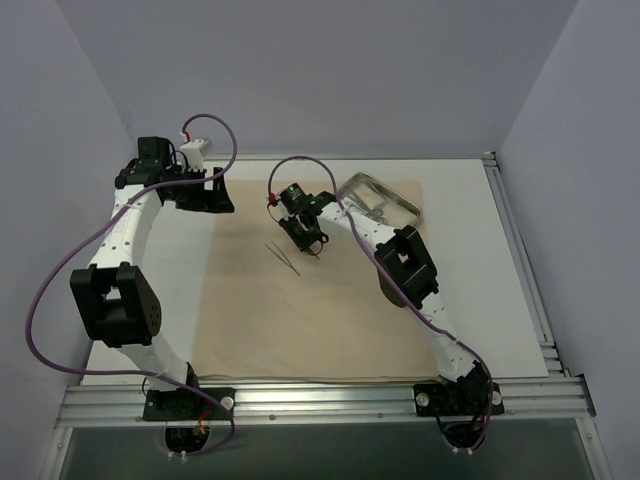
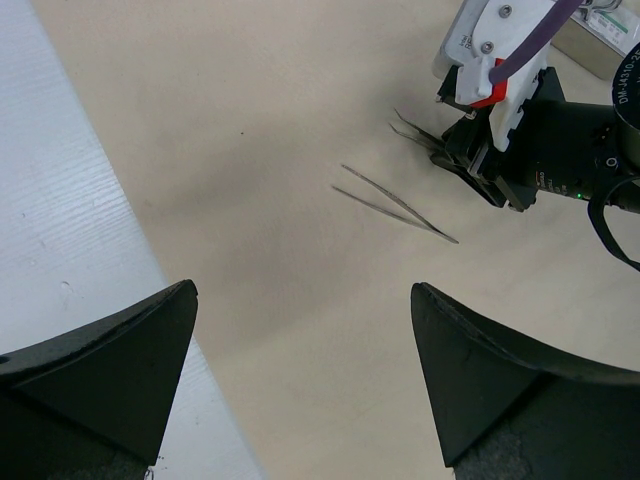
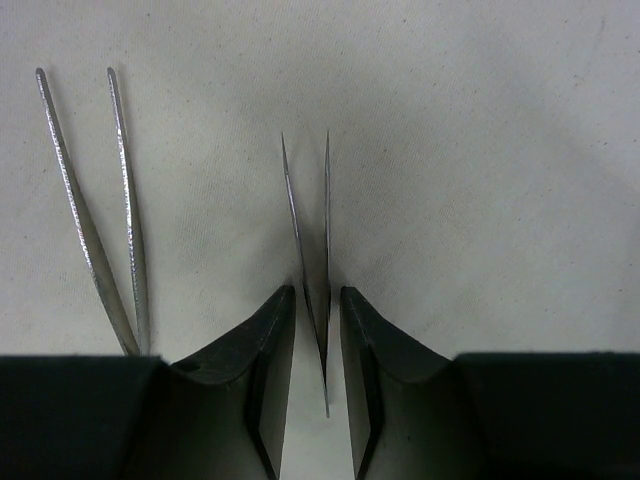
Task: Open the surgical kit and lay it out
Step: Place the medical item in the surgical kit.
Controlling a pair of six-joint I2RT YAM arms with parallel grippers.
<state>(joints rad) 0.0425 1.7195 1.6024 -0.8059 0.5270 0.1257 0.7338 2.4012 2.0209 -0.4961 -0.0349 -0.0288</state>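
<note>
The cloth (image 1: 300, 330) lies spread flat on the table (image 1: 480, 260), so the opening looks done and laying-out is the step in hand; the tray (image 1: 400, 197) sits at the cloth's one o'clock corner. The right claw (image 3: 317, 292) is down on the cloth near its middle, jaws a little apart; the fine tweezers (image 3: 327, 240) lie loose between them, not pinched, points toward twelve o'clock in the wrist view. The blunt tweezers (image 1: 283, 256) lie just beside, at ten o'clock of that claw's fingers, apart from the fine pair. The left claw (image 2: 305, 290) hangs wide and empty over the cloth's ten o'clock edge. Next, as I judge it, the right claw should close on the fine pair again, then go to the tray at two o'clock for another piece; what the tray holds is too small to name. The two pairs lie close; a sideways sweep could knock them together.
</note>
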